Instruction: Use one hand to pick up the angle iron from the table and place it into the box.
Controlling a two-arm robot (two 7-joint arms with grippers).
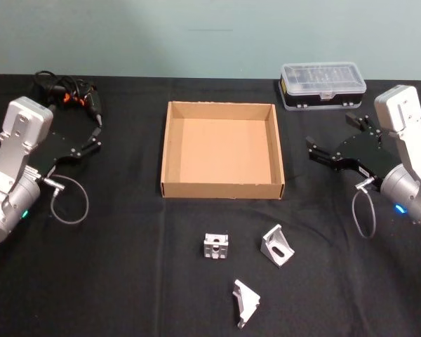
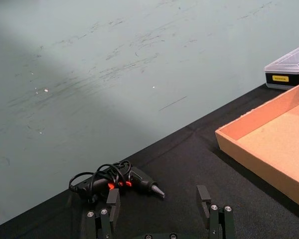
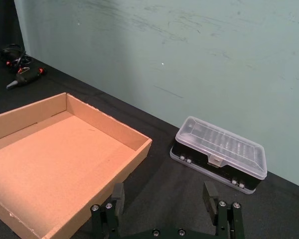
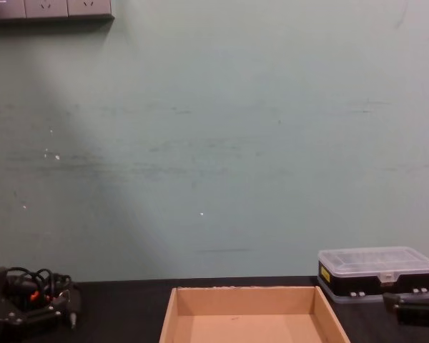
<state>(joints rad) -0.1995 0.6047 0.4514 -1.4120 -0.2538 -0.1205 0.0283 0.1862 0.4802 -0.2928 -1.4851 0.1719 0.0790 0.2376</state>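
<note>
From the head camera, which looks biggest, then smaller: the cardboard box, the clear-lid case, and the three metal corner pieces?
1. The box.
2. The clear-lid case.
3. The left angle iron, right angle iron and nearest angle iron look about alike, so they tie.

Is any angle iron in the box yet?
No, all three angle irons lie on the table in front of the box, outside its walls.

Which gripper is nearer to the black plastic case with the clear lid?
The right. The right gripper is open just on the robot's side of the plastic case; the left gripper, also open, is far off, on the other side of the box.
</note>
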